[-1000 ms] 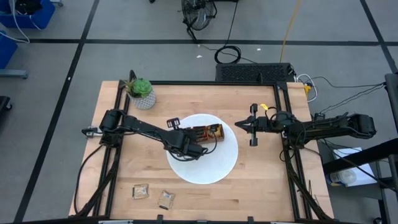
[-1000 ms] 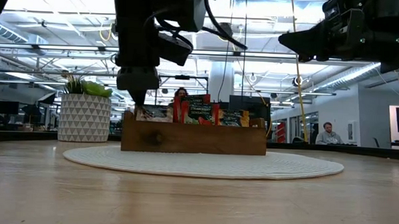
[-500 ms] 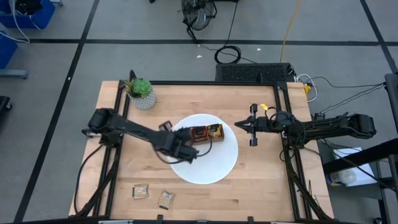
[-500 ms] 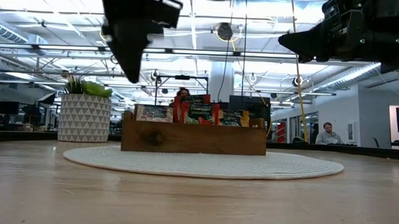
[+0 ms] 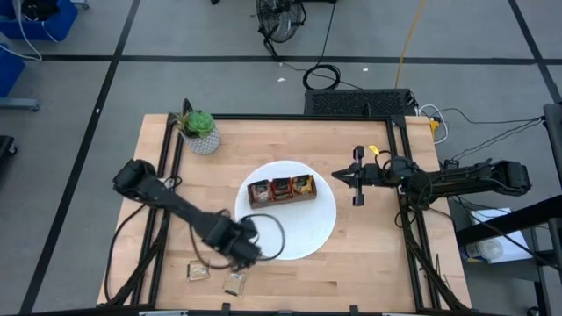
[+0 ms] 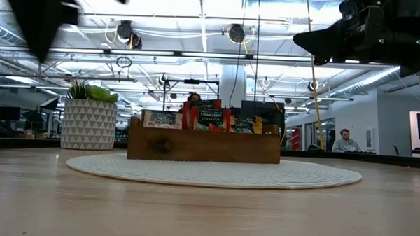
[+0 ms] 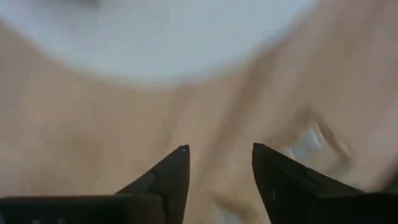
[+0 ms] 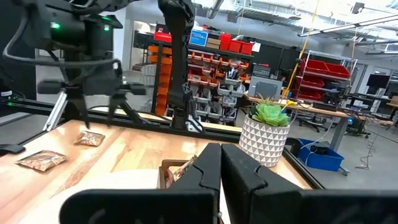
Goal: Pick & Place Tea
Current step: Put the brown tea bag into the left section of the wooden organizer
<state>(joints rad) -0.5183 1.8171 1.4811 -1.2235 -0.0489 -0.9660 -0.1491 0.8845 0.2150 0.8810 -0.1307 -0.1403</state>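
Blond wood table (image 5: 369, 254) carries everything here, and the biggest change on it is the left arm: a second ago it reached over the white plate (image 5: 312, 235), and now it has swung back toward the near left corner. The left gripper (image 5: 239, 260) is moving fast, well above the bare wood beside the plate's rim, just short of two loose tea sachets (image 5: 199, 270) lying near the table's front edge, the second sachet (image 5: 234, 282) a little to the right of the first. In its wrist view the two dark fingers (image 7: 176, 176) stand apart with nothing between them, having been nearly closed over the tray a second ago. I judge that a sachet has just been delivered and the arm is heading for the next one.

The wooden tray (image 5: 282, 201) sits on the plate with sachets standing upright in all three compartments; the low view shows their printed labels (image 6: 208, 116) above the tray wall. So most of the tea seen here is already placed, and the two loose sachets look like the remaining work.

The right gripper (image 5: 337, 176) waits over the table's right side, apart from the plate, its fingers pressed together and empty. A potted plant (image 5: 200, 130) stands at the far left corner, out of the way.
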